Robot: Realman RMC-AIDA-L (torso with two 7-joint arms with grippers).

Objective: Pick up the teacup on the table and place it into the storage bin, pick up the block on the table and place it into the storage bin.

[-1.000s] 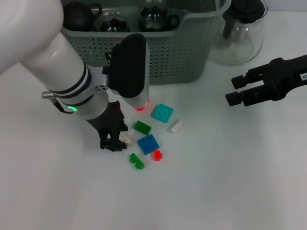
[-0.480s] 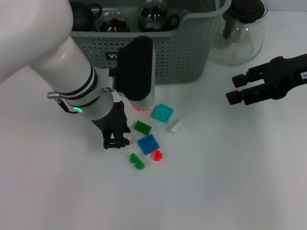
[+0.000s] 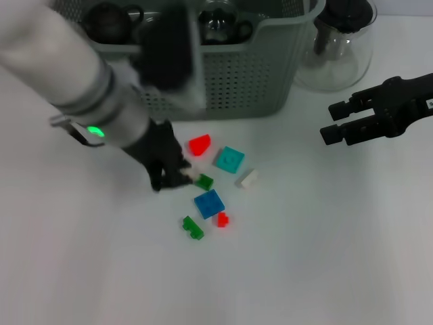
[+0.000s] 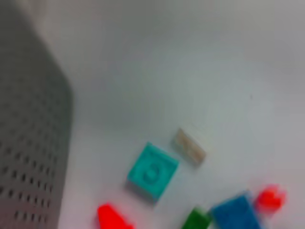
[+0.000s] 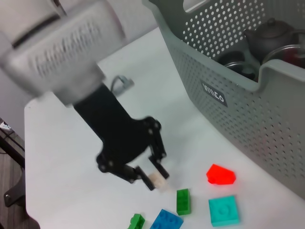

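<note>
My left gripper hangs just above the table, shut on a small beige block, which also shows pinched in that gripper in the right wrist view. The held block sits beside a green block. The grey-green storage bin stands behind them. No teacup shows on the table. Round glass pieces and a dark teapot lie inside the bin. My right gripper hovers open at the right, holding nothing.
Loose blocks lie in front of the bin: red, teal, white, blue, small red and green. A clear glass teapot stands to the right of the bin.
My left gripper has moved up and right toward the bin with the beige block in it. The arm has swung back, uncovering the red block. The right arm has not moved.
</note>
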